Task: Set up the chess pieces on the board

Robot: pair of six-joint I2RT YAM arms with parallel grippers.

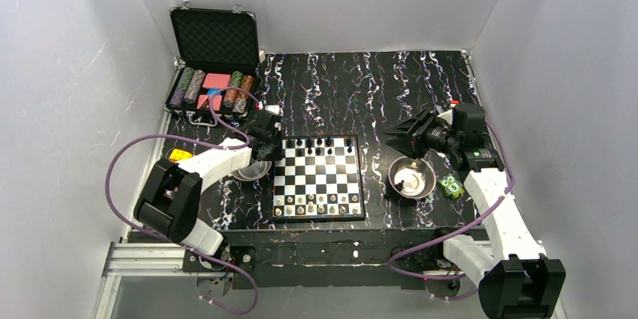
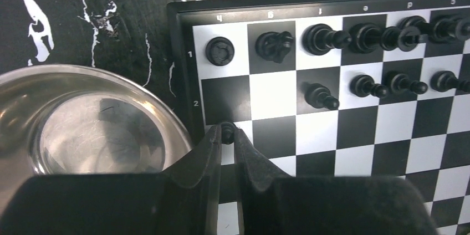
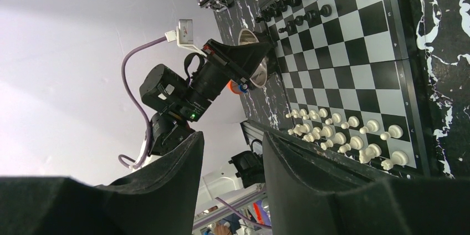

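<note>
The board (image 1: 320, 176) lies at the middle of the table. Black chess pieces (image 1: 316, 142) stand along its far rows and pale ones (image 1: 316, 205) fill its near rows. My left gripper (image 2: 227, 135) is shut on a small black pawn (image 2: 227, 131), just over the board's left edge (image 2: 183, 69) beside the black rows. The back row there holds several black pieces (image 2: 274, 45), and the pawn row (image 2: 321, 96) has its two squares nearest that edge bare. My right gripper (image 3: 233, 138) hangs open and empty, turned sideways right of the board (image 3: 360, 52).
A steel bowl (image 2: 83, 129) sits tight against the board's left side, under my left wrist. Another steel bowl (image 1: 411, 177) and a green toy (image 1: 451, 186) are right of the board. An open black case of poker chips (image 1: 214, 86) stands at the back left.
</note>
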